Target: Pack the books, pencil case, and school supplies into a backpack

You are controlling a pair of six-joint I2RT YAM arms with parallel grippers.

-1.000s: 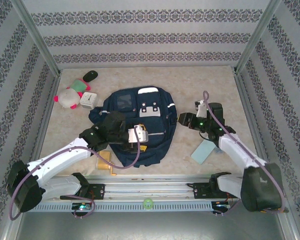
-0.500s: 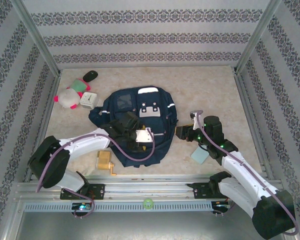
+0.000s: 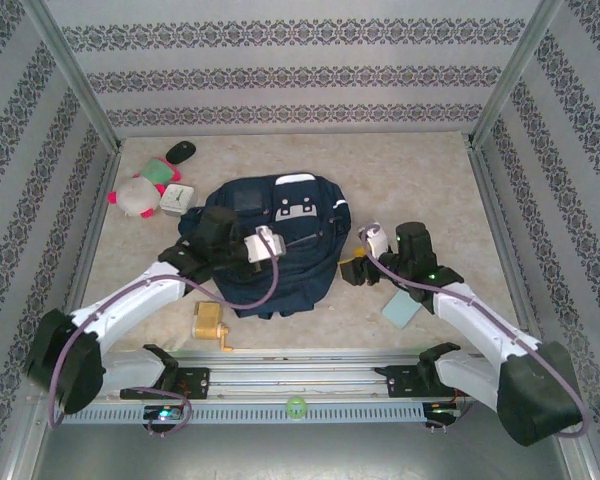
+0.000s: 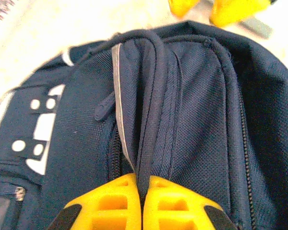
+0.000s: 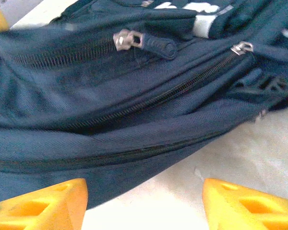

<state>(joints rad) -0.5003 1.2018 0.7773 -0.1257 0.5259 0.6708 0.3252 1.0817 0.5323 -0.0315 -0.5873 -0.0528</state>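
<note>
The right arm [image 3: 472, 307] covers part of the pencil case [image 3: 398, 313]. The backpack [image 5: 134, 120] runs past the right wrist view's edges, its fabric blurred at top left. The dark thing [image 3: 181, 151] at the desk [image 3: 420, 170]'s far end is too small to name

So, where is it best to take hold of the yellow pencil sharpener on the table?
Probably its boxy body: the pencil sharpener lies free on the table beside the backpack, so come straight down from above and close across its flat sides. Avoid the thin crank sticking out toward the near edge.
</note>
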